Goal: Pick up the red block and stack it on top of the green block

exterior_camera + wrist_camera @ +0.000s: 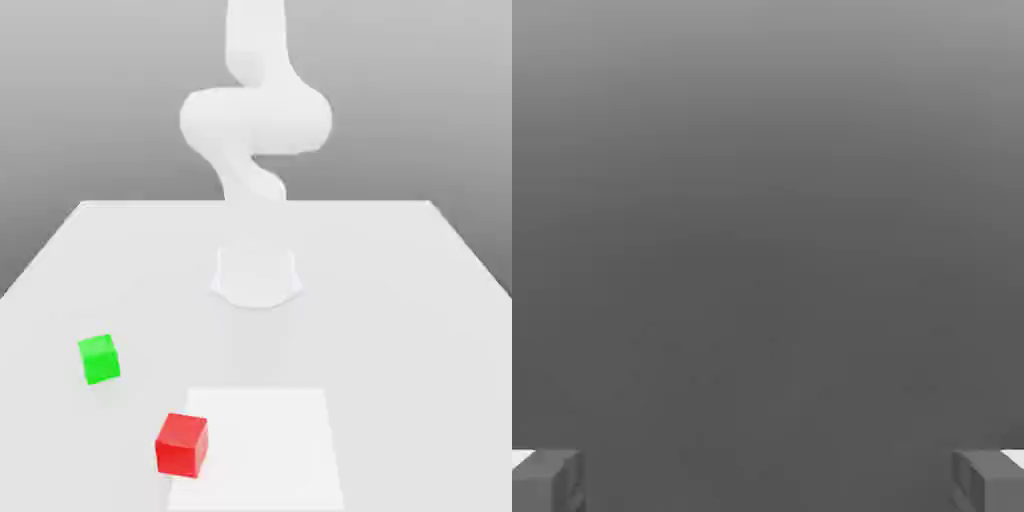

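The red block point(182, 444) sits on the white table point(400, 300) near its front edge, a little toward the exterior view's left. Further back and more to the left stands the green block point(99, 359), apart from the red one and resting on the table. In the hand view my gripper point(768, 480) is open: its two grey fingertips point(547, 480) stand far apart with nothing between them, and plain grey background lies ahead of them. Neither block shows in the hand view.
The white arm's base point(256, 275) stands at the middle of the table, and its links point(255, 120) rise behind it. A paler rectangular patch point(265, 450) lies at the table's front, touching the red block's right side.
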{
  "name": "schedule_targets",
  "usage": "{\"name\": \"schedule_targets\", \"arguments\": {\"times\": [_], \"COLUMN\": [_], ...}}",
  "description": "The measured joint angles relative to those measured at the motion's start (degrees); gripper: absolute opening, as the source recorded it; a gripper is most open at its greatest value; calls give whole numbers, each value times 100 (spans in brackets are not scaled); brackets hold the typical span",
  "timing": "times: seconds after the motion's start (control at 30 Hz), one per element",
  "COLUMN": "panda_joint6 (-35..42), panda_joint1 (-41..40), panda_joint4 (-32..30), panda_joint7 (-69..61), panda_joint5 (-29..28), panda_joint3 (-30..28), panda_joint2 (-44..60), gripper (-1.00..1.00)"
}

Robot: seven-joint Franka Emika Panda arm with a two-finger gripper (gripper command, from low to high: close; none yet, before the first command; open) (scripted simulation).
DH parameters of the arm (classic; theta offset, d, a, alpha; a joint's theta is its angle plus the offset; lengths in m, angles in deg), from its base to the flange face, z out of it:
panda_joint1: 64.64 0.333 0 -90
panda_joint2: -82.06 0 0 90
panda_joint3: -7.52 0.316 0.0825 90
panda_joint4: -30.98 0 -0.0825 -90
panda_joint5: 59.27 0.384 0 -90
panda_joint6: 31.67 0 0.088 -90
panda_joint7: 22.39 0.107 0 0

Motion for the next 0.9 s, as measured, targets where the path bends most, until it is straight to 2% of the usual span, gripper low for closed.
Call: {"name": "schedule_targets", "arguments": {"times": [0.47, 0.73, 0.9], "panda_joint6": [-1351, -2133, -2939], "panda_joint1": [-523, -766, -852], "panda_joint4": [-955, -1499, -1434], "panda_joint7": [200, -184, -329], "panda_joint5": [-381, 96, 292], "panda_joint3": [-193, -298, -199], "panda_joint2": [2951, 4596, 5628], "gripper": [0, 0, 0]}}
